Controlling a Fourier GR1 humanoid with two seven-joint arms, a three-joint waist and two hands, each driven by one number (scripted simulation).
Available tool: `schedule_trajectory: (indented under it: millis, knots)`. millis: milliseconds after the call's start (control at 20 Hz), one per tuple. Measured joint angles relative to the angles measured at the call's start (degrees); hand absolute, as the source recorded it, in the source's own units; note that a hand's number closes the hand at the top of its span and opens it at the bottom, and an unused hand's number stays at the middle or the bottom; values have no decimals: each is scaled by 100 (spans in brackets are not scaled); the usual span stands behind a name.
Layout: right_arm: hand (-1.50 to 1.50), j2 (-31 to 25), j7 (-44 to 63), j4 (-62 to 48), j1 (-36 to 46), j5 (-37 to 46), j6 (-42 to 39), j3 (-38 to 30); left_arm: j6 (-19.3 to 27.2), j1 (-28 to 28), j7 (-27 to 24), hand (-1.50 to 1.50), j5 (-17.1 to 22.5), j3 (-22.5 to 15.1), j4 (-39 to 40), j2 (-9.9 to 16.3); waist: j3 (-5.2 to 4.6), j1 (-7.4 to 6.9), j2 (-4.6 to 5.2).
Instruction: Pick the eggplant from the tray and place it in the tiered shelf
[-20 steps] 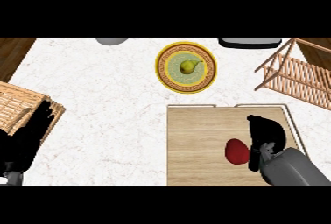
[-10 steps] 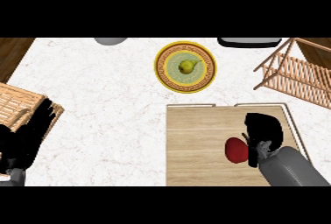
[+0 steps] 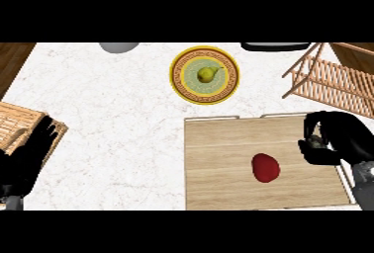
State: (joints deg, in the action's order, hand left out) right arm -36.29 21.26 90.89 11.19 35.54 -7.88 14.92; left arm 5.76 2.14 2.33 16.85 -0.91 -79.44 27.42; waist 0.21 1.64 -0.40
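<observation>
A dark red, oval eggplant (image 3: 265, 167) lies flat on the wooden tray (image 3: 219, 148), near the tray's middle. My right hand (image 3: 335, 141) hovers over the tray's right edge, to the right of the eggplant and apart from it. Its fingers are curled and nothing shows between them. The wooden tiered shelf (image 3: 329, 81) stands at the back right, beyond that hand. At the lower left edge my left hand (image 3: 29, 155) rests open with its fingers up.
A yellow-rimmed plate (image 3: 186, 84) with a pear (image 3: 208, 74) sits behind the tray. A wicker basket (image 3: 16, 123) is at the left edge beside my left hand. A grey bowl (image 3: 119, 47) and a black object (image 3: 276, 46) stand at the counter's back.
My right hand has moved right and slightly back, off the eggplant, which now lies fully uncovered on the tray. The left hand has barely shifted.
</observation>
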Motion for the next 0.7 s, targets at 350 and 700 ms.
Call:
schedule_trajectory:
  millis: [350,700]
  knots:
    - [150,-712,-1731,160,-794,-1550,91,-1752,-98,115,-157,0,-26,95,33,2,-10,28,3]
    - [150,-1016,-2078,464,-1490,-3516,-755,-3537,-45,146,4,0,-51,142,-151,-24,-19,60,-13]
